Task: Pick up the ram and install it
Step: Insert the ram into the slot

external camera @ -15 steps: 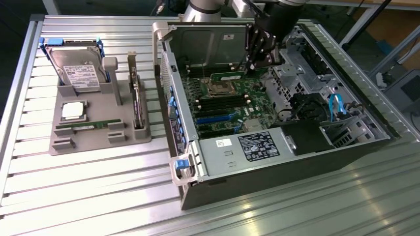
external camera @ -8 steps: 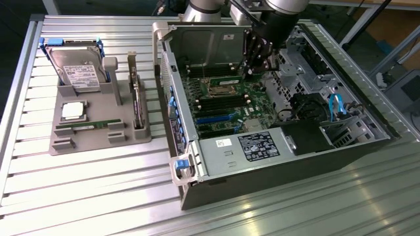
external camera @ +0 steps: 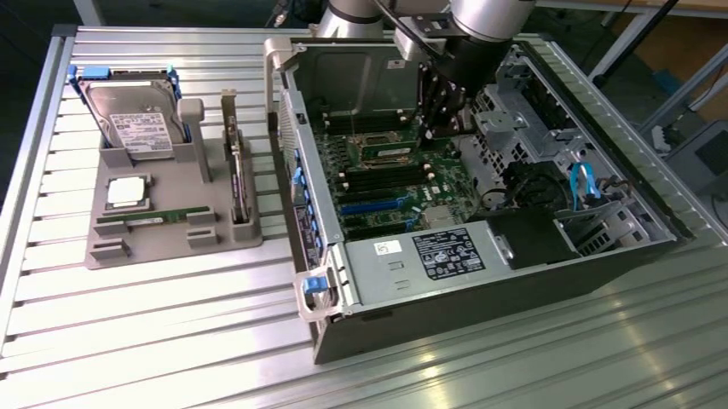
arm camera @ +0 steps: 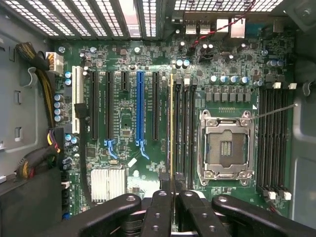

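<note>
The jaws are closed narrow on the ram (arm camera: 171,123), holding it edge-on inside the computer case (external camera: 455,311). The stick extends straight out from the jaws. Its long axis runs parallel with the memory slots (arm camera: 186,128), in line with the slot farthest from the processor socket (arm camera: 225,146). Whether it is seated cannot be told. A second stick (external camera: 153,217) lies on the tray (external camera: 170,247), at nine o'clock from the case in the exterior view.
</note>
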Controlling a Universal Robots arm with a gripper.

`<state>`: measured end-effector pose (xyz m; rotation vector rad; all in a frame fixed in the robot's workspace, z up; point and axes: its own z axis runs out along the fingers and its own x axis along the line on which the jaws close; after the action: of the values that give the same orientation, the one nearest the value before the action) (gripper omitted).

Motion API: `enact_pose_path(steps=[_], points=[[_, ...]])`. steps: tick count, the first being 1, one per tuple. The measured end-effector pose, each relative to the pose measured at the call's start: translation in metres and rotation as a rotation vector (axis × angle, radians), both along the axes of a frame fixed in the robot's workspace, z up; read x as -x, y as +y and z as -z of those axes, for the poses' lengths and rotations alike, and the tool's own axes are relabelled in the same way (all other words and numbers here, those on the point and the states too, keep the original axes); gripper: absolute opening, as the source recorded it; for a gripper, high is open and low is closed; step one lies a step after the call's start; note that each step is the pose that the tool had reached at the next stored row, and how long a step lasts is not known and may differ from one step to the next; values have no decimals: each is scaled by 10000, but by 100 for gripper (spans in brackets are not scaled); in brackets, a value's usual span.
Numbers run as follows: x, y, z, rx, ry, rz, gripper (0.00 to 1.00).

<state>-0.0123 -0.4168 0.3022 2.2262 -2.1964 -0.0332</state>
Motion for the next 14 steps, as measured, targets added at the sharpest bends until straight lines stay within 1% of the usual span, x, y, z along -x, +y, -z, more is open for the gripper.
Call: enact_pose_path(steps=[9,12,14], points=[[9,0,77,2,-1,-1,12],[12,0,145,34,-1,-1,12],[13,0,166,37,-1,0,12]])
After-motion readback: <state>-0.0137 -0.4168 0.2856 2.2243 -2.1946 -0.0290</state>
